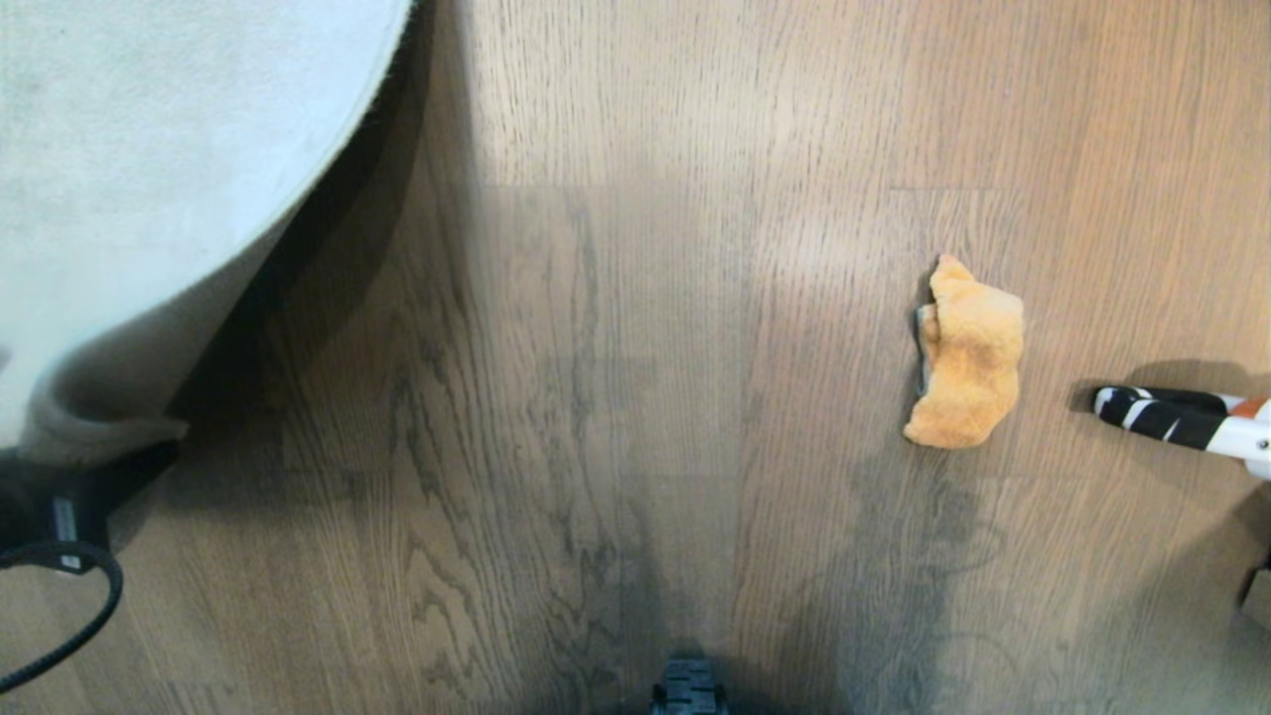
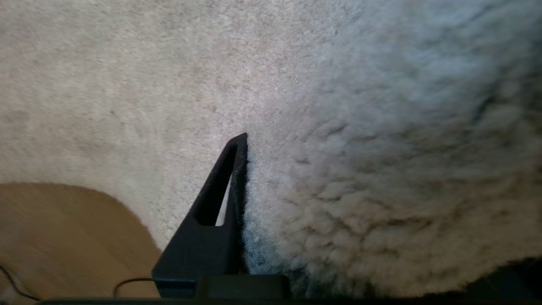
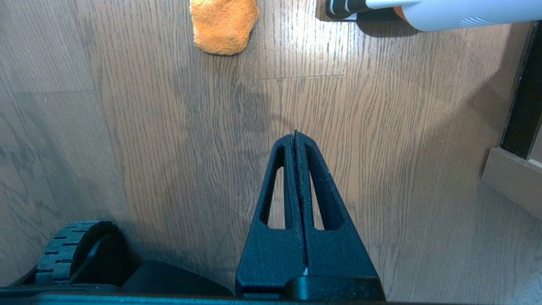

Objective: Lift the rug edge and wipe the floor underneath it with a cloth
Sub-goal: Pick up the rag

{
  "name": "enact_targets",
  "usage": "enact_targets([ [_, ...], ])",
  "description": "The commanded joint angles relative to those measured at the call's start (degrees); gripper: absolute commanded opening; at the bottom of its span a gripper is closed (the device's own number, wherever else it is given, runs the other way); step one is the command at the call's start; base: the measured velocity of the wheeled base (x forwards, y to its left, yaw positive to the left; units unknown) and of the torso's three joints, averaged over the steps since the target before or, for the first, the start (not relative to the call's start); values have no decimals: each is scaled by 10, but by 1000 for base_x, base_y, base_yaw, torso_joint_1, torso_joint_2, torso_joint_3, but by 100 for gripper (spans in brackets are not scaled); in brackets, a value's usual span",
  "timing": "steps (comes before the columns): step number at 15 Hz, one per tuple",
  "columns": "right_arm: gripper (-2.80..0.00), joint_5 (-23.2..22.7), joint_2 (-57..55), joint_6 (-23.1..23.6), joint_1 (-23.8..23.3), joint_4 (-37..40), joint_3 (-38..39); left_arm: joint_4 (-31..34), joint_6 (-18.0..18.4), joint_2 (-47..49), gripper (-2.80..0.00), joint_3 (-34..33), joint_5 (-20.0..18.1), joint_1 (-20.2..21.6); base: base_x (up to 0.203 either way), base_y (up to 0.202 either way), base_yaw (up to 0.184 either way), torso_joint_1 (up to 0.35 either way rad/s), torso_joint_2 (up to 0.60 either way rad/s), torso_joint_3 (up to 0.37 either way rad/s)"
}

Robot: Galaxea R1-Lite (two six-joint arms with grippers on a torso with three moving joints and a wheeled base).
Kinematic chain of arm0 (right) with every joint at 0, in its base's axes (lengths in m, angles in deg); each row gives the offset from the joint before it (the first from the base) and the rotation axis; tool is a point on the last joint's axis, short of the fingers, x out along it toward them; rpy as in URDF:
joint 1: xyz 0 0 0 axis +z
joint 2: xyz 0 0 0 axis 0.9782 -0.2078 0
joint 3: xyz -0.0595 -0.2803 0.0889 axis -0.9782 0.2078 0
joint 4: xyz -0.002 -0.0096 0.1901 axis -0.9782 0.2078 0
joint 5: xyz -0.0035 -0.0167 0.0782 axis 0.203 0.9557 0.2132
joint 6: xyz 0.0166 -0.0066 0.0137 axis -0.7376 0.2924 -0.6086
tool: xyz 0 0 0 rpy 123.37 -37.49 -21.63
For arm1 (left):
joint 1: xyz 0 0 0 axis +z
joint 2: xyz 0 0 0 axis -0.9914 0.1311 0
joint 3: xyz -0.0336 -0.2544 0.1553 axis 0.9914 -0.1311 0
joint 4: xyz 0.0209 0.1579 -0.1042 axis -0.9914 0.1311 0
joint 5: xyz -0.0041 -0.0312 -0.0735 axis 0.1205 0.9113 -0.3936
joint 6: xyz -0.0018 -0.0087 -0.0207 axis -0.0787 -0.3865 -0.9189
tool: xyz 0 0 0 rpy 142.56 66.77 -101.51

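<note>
The light grey-beige rug (image 1: pixel 149 149) fills the upper left of the head view, its near corner raised off the floor (image 1: pixel 616 348) and casting a dark shadow beneath. My left gripper (image 1: pixel 70 467) holds that folded corner. In the left wrist view one black finger (image 2: pixel 220 199) presses against the fluffy pile of the rug (image 2: pixel 360 169), which hides the other finger. The orange cloth (image 1: pixel 968 357) lies crumpled on the bare wood at the right, apart from both arms. My right gripper (image 3: pixel 295 134) hangs shut and empty over the planks, with the cloth (image 3: pixel 223 25) well ahead of it.
A white handle with black stripes and an orange band (image 1: pixel 1182 422) lies on the floor right of the cloth. A black cable (image 1: pixel 79 616) loops at the lower left. The robot's wheel (image 3: pixel 72 248) and a dark furniture base (image 3: pixel 521 106) flank the right arm.
</note>
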Motion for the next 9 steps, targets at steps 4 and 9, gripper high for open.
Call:
enact_targets([
  [4,-280,0,0,0,-1,0,0,0,119,51,-280,51,-85,134,0,0,0,0,0,0],
  [9,-280,0,0,0,0,0,0,-6,178,102,-280,114,-105,193,0,0,0,0,0,0],
])
